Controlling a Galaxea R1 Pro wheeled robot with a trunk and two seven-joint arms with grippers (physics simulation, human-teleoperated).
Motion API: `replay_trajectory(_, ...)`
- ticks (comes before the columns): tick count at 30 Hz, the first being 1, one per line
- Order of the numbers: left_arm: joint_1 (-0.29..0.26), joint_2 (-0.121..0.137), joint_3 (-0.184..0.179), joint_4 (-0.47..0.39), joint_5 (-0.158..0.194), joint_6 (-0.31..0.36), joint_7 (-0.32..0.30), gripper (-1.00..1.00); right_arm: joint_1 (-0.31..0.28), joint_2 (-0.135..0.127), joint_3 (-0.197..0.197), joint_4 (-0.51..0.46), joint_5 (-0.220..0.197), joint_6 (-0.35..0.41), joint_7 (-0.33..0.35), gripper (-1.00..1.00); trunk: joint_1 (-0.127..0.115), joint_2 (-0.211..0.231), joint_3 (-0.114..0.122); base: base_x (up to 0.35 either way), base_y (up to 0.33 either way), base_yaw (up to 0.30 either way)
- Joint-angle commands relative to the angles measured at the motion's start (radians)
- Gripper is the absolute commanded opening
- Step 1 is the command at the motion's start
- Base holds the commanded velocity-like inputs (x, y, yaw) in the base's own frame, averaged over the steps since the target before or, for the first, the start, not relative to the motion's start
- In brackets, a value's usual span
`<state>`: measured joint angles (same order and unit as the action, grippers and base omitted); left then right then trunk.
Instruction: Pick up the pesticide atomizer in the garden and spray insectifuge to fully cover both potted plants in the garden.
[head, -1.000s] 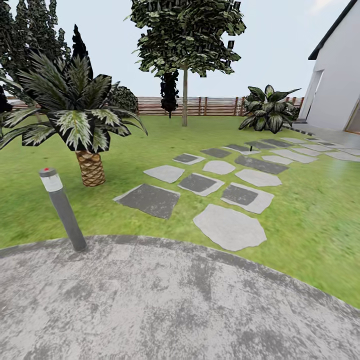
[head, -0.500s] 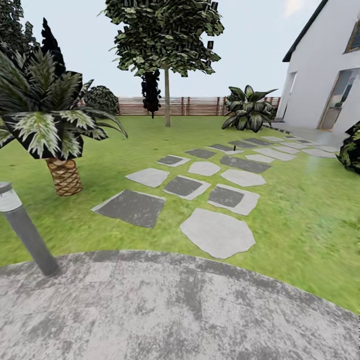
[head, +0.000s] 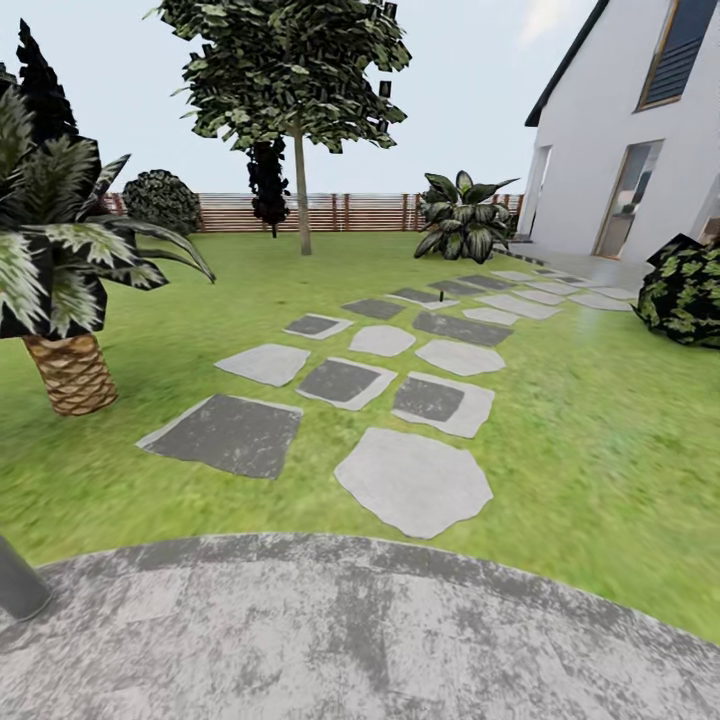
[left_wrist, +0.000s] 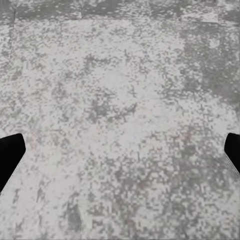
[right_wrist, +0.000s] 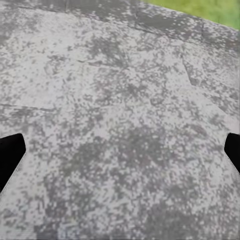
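**Two claws spread wide over mottled grey paving**

Two black fingertips sit at opposite edges of each wrist picture, so I read the left claw (left_wrist: 120, 150) as spread apart with nothing between its fingers, and the right claw (right_wrist: 120, 150) the same. Under both lies the grey mottled paving (head: 350, 630); past the right claw a strip of green lawn (right_wrist: 200, 10) begins.

From the head camera, the garden's lawn (head: 580, 430) stretches ahead of the claws, crossed by a path of flat grey and dark stepping stones (head: 415, 480) running toward the white house (head: 620, 160). Off to the left stands the palm with a scaly brown trunk (head: 70, 370). A slim-trunked leafy tree (head: 300, 150) rises before the brown slatted wooden fence (head: 350, 212) (the far boundary). A broad-leaved green shrub (head: 462, 215) grows near the house, and a dark rounded bush (head: 685, 290) sits at the right.
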<state>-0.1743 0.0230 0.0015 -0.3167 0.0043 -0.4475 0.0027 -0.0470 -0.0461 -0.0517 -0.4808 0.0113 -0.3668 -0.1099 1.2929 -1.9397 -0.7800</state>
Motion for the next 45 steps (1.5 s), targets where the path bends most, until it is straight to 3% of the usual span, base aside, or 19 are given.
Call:
replay_trajectory(1, -0.001, 0.000, 0.000, 0.001, 0.000, -0.003, 0.000, 1.00, -0.001, 0.000, -0.001, 0.001, 0.002, -0.003, -0.002, 1.00, 0.000, 0.000, -0.001, 0.338, 0.000, -0.010)
replay_trajectory(45, -0.001, 0.000, 0.000, 0.001, 0.001, -0.003, 0.000, 1.00, -0.001, 0.000, 0.001, 0.002, 0.004, -0.003, -0.002, 1.00, 0.000, 0.000, -0.001, 0.338, 0.000, 0.000)
